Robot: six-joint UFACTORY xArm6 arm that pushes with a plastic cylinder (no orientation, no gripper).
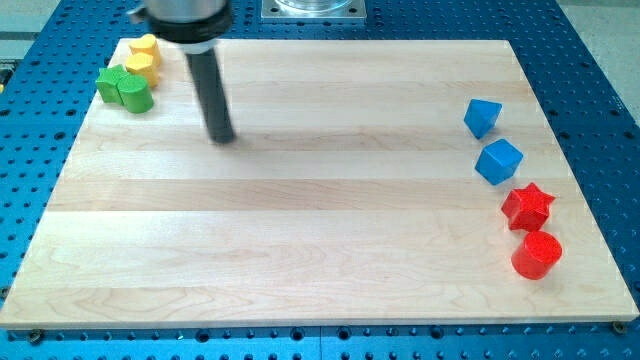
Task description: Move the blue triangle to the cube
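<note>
The blue triangle [482, 117] lies near the board's right edge, in the upper half of the view. The blue cube [498, 160] sits just below it and slightly to the right, a small gap apart. My tip [221, 138] rests on the board in the upper left part of the view, far to the left of both blue blocks. It touches no block. The nearest blocks to it are the green ones, up and to its left.
A red star [527, 206] and a red cylinder [536, 254] lie below the blue cube. Two yellow blocks [143, 57] and two green blocks [124, 89] cluster at the top left corner. The wooden board [300, 250] lies on a blue perforated table.
</note>
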